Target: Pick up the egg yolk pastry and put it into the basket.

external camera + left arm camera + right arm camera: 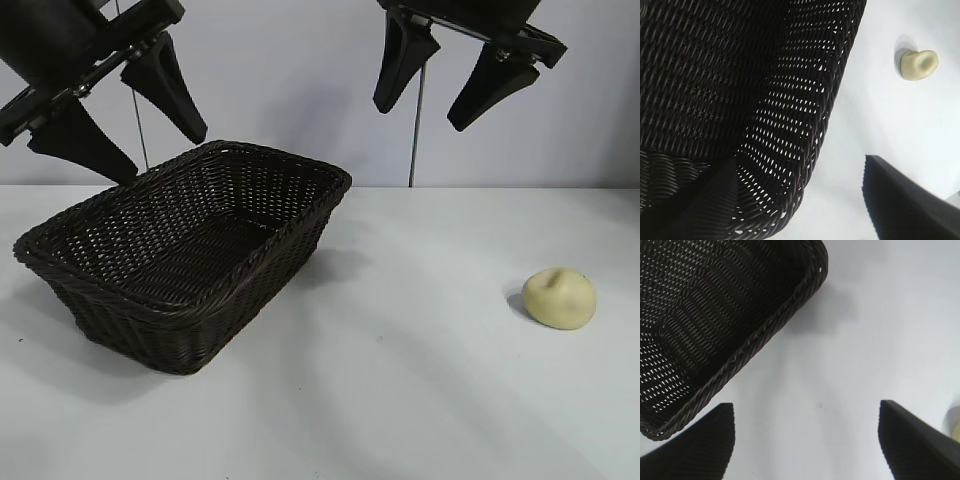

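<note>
The egg yolk pastry (559, 297), a pale yellow dimpled lump, lies on the white table at the right; the left wrist view shows it far off (918, 64) and the right wrist view catches only a sliver (954, 423). The dark woven basket (190, 250) stands at the left with nothing inside it. My left gripper (160, 150) hangs open high above the basket's front right rim. My right gripper (420, 115) hangs open high over the table's middle, well above and left of the pastry, with bare table between its fingers (805, 410). The basket's corner (805, 285) shows in its view.
The white table (400, 380) spreads between basket and pastry and in front of both. A thin vertical pole (415, 130) stands against the pale back wall.
</note>
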Robot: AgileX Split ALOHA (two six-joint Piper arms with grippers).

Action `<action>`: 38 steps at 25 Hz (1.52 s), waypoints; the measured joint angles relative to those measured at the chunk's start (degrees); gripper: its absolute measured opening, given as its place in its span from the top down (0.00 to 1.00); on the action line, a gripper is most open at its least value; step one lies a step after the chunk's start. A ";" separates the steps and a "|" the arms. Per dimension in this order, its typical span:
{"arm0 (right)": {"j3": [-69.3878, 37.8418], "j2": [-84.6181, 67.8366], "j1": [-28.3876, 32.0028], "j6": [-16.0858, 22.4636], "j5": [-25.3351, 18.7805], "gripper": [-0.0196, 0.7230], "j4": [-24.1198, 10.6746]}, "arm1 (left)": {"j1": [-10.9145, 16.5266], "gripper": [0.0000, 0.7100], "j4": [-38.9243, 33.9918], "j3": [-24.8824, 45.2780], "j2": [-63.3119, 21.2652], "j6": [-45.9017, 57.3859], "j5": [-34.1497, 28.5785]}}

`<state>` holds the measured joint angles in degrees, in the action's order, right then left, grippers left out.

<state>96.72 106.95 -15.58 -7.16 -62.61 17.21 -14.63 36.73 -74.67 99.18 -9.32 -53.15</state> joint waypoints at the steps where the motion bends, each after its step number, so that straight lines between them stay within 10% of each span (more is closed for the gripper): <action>1: 0.00 0.00 0.00 0.00 0.01 0.21 0.00 | 0.00 0.28 0.00 0.00 0.00 0.00 0.02; 20: 0.00 0.00 0.00 0.00 -0.29 0.21 -0.05 | 3.26 0.28 -6.63 0.96 -10.65 23.30 -7.88; 38: 0.00 0.00 0.00 0.00 -0.37 0.21 -0.05 | 3.26 0.28 -10.23 24.18 -17.58 43.91 10.03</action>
<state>96.72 106.95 -15.58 -7.16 -62.98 17.16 -11.37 26.50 -50.48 81.60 34.59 -43.12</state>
